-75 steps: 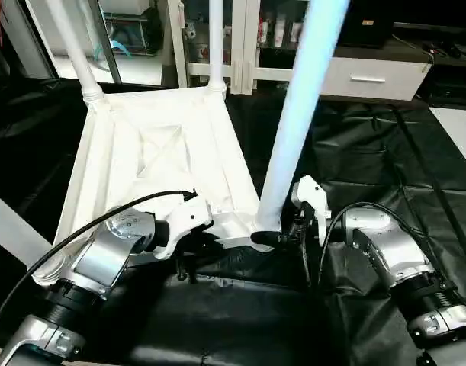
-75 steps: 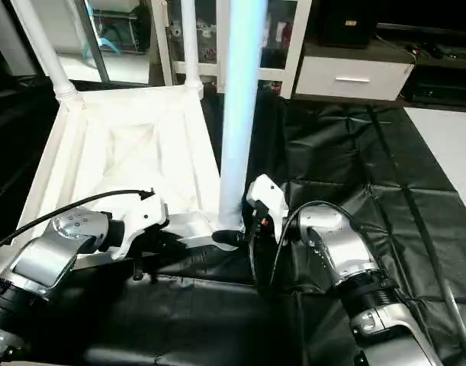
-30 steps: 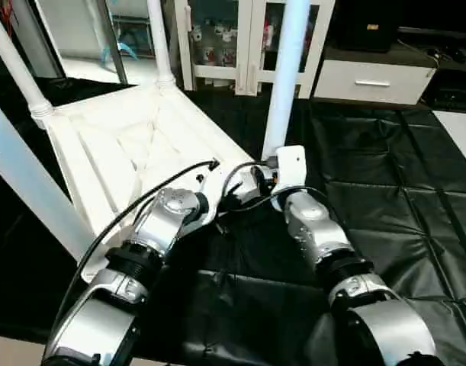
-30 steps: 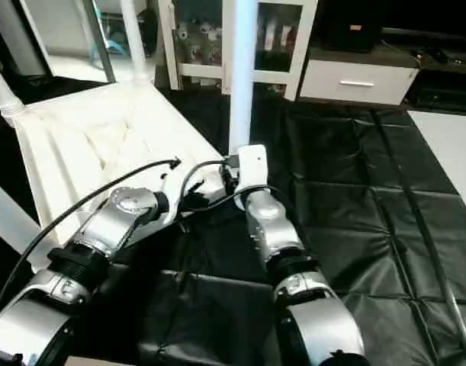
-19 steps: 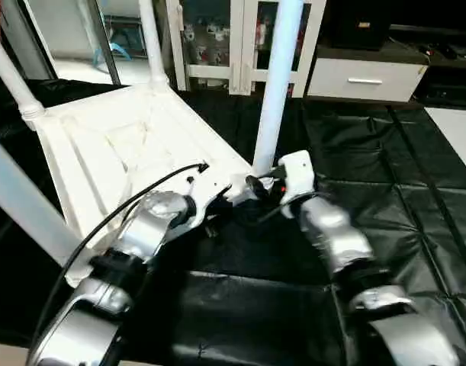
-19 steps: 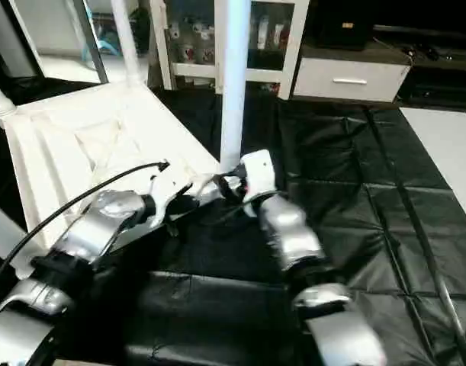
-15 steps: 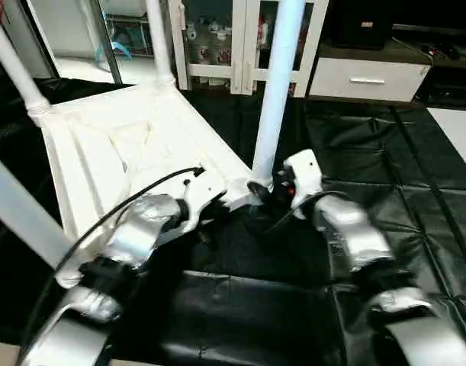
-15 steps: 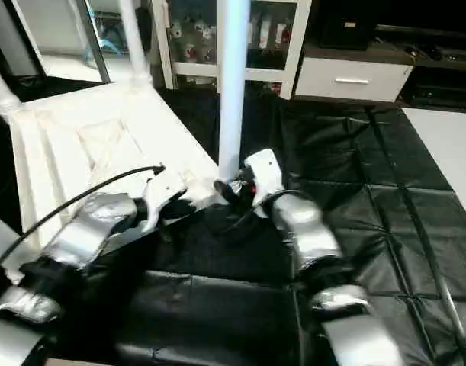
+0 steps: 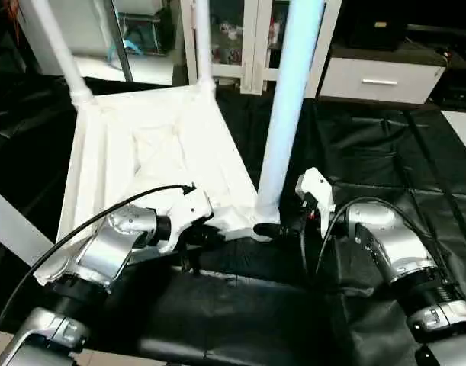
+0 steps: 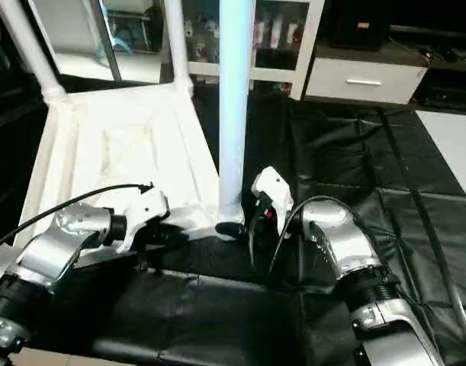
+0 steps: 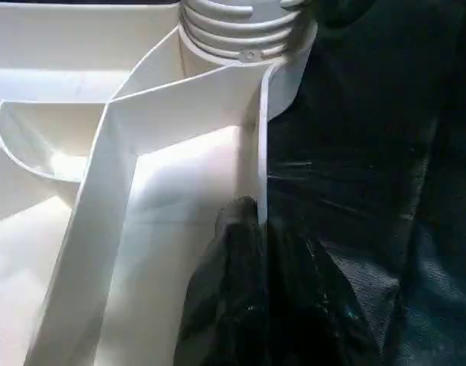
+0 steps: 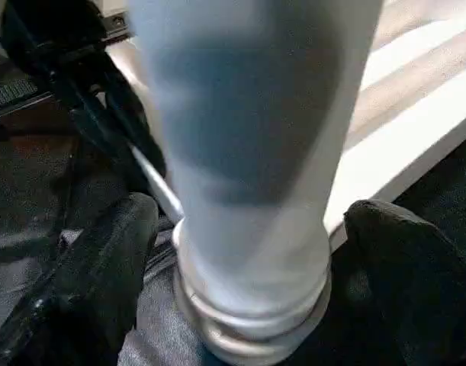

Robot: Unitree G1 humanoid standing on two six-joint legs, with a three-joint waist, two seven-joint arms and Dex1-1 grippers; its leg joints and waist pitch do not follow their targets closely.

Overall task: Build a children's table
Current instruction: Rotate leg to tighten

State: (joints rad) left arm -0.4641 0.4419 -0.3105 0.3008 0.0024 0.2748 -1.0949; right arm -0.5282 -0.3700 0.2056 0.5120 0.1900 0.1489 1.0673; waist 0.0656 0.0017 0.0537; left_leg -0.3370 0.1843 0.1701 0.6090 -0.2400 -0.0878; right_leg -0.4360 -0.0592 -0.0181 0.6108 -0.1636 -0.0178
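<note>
The children's table top (image 9: 168, 156) lies upside down, its X-ribbed underside up. Two white legs stand in the far corner sockets (image 9: 80, 97) (image 9: 204, 76). A third leg (image 9: 286, 114) rises from the near right socket (image 9: 257, 219), and a fourth (image 9: 8, 225) crosses the picture's left edge. My left gripper (image 9: 200, 235) (image 11: 252, 221) is shut on the top's near rim beside that socket. My right gripper (image 9: 274, 229) (image 12: 252, 252) grips the third leg's flared base, one black finger (image 12: 103, 267) on each side.
The black-draped work table (image 9: 385, 145) spreads to the right and front of the top. Behind it stand a white glass-door cabinet (image 9: 244, 30) and a white drawer unit (image 9: 381, 76). A black cable (image 9: 88, 232) loops over my left forearm.
The whole picture has shifted, so the camera moved. Both grippers stay at the same near right corner, and my hands have barely shifted since half a second ago.
</note>
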